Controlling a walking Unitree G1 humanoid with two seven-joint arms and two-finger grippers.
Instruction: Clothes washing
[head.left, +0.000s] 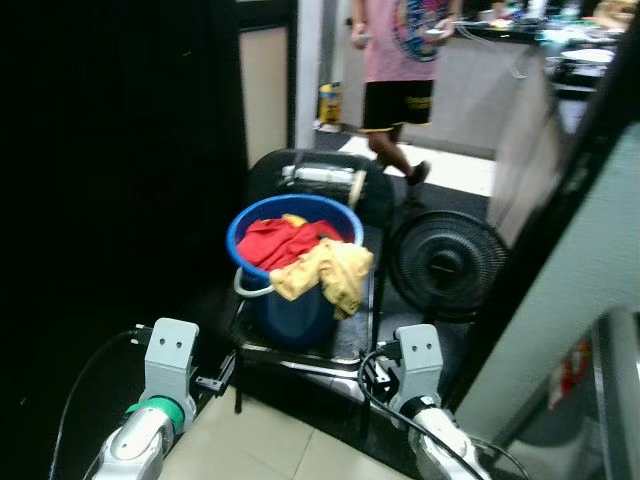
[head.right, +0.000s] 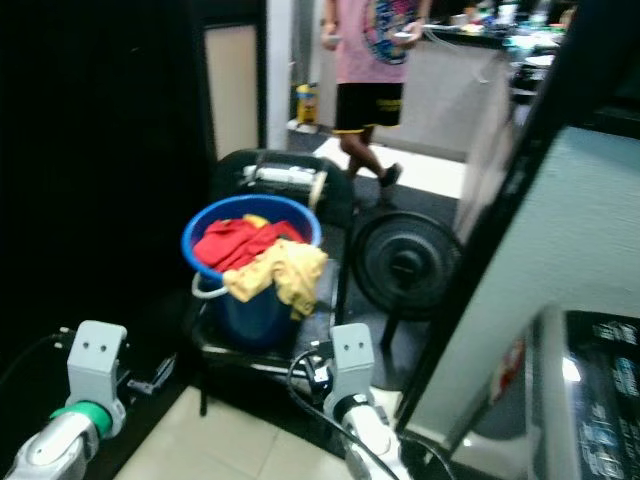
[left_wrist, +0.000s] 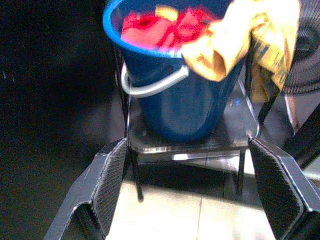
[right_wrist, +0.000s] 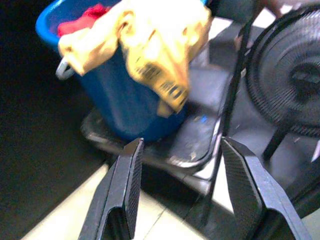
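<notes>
The scene's left side is black, and the person far behind is cut off above the chest. A blue bucket of red and yellow clothes sits on a black chair, just beyond the left gripper and right gripper, both spread and holding nothing.

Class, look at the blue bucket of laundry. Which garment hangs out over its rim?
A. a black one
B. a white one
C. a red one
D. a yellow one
D: the yellow garment drapes over the rim of the blue bucket and down its side, while the red clothes lie inside it.
</notes>
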